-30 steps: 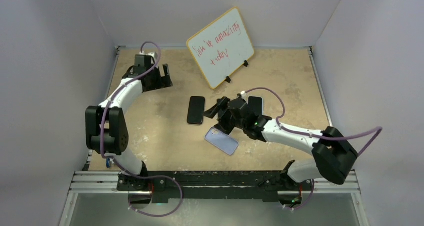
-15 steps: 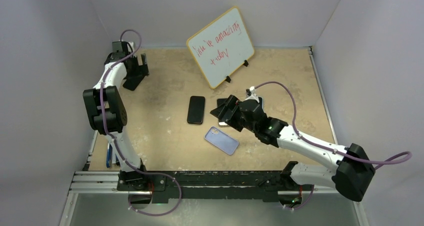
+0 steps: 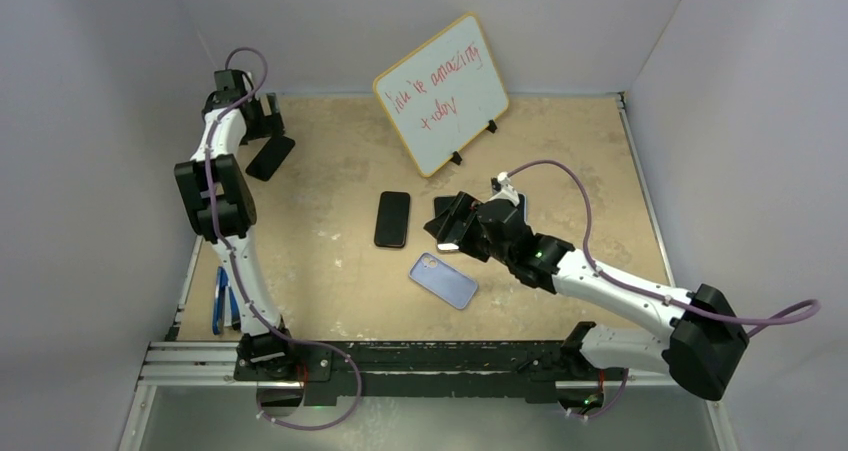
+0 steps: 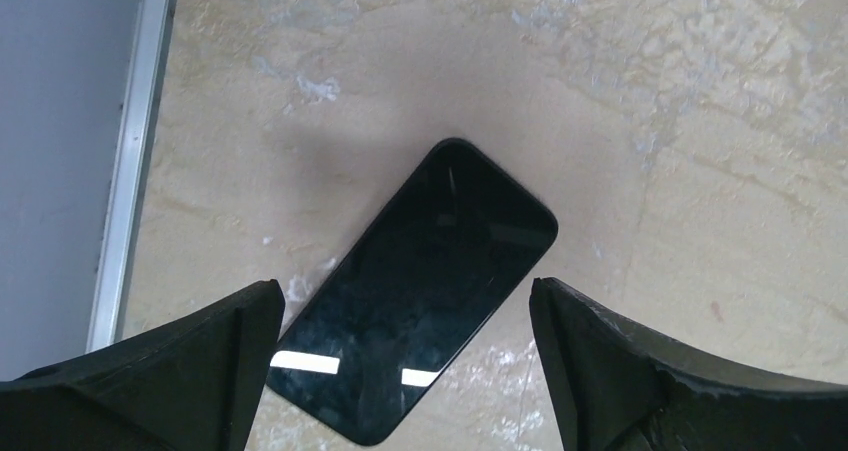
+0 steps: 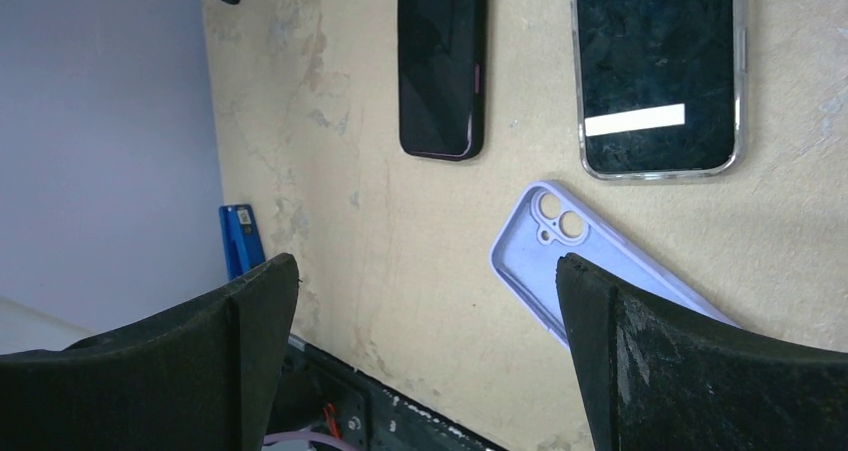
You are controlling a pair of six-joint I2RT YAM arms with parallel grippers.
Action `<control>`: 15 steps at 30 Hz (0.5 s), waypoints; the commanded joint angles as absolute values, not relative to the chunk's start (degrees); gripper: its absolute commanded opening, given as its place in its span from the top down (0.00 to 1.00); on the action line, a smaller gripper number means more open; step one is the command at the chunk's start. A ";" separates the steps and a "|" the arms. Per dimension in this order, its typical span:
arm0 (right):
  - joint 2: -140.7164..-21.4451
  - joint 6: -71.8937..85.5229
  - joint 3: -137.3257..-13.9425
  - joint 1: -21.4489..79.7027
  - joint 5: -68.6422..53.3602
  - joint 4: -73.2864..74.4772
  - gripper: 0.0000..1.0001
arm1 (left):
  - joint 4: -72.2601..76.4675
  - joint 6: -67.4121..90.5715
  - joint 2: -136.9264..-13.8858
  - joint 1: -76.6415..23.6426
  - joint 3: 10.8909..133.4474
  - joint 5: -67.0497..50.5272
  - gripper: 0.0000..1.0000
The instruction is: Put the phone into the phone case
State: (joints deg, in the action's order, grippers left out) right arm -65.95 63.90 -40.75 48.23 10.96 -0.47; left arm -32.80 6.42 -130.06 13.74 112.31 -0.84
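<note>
A lilac phone case [image 3: 443,280] lies open side up near the table middle; it also shows in the right wrist view [image 5: 560,261]. A black phone [image 3: 393,218] lies just behind and left of it. A phone with a clear rim [image 5: 660,71] lies beside that one, mostly hidden under my right gripper [image 3: 450,226] in the top view. The right gripper [image 5: 428,266] is open and empty, held above the table. Another black phone [image 3: 270,157] lies at the far left. My left gripper [image 4: 403,301] is open just above it [image 4: 420,291], jaws on either side, not touching.
A whiteboard [image 3: 440,91] with red writing stands propped at the back middle. A blue tool [image 3: 220,301] lies just inside the table's left edge, also in the right wrist view [image 5: 238,239]. Grey walls close in the left, back and right sides.
My left arm has swung from the back left area into the far left corner, over the black phone there. My right gripper has pulled back a little from the lilac case.
</note>
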 commanded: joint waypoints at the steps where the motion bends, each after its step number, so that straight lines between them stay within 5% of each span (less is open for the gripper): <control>1: -67.24 61.26 -42.18 47.58 13.00 -0.18 0.01 | -27.81 9.89 -132.36 13.88 115.82 -3.01 0.02; 15: -69.04 61.72 -42.10 46.21 12.13 -0.44 0.01 | -21.23 15.62 -140.35 14.15 119.60 -11.27 0.04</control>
State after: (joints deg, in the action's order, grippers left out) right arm -69.01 62.74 -40.77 46.65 11.00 -0.27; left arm -24.91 13.15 -139.41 13.76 116.92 -8.03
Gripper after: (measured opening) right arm 0.987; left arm 0.965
